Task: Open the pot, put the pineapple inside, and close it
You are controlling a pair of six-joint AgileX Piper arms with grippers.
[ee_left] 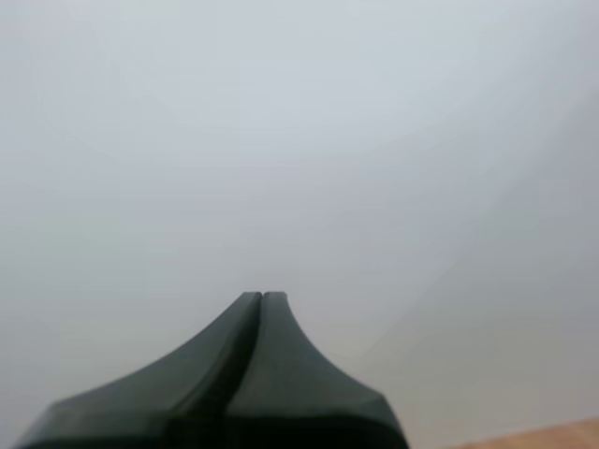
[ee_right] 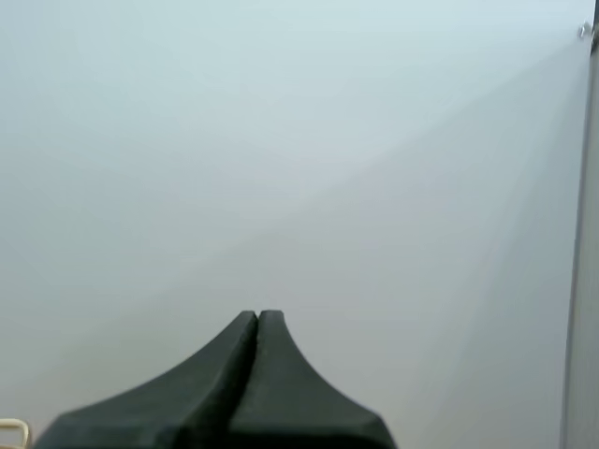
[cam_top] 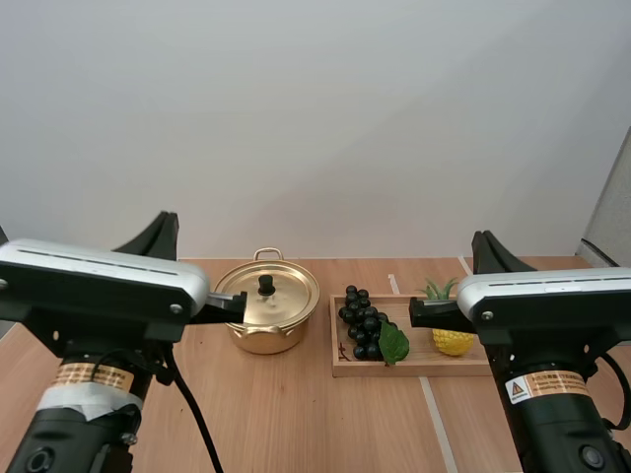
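A golden pot (cam_top: 264,333) stands on the wooden table with its lid (cam_top: 281,296) on and a black knob (cam_top: 266,284) on top. To its right, a small yellow pineapple (cam_top: 452,342) with green leaves lies at the right end of a wooden tray (cam_top: 409,368), partly hidden behind my right arm. My left gripper (cam_top: 170,219) is raised near the table's front, short of the pot, its fingers (ee_left: 245,323) pressed together on nothing. My right gripper (cam_top: 480,238) is raised in front of the tray, its fingers (ee_right: 241,337) likewise shut and empty.
A bunch of dark grapes (cam_top: 361,320) with a green leaf (cam_top: 393,343) lies at the tray's left end, next to the pot. White tape lines (cam_top: 434,414) run across the table. A pale wall stands just behind the table.
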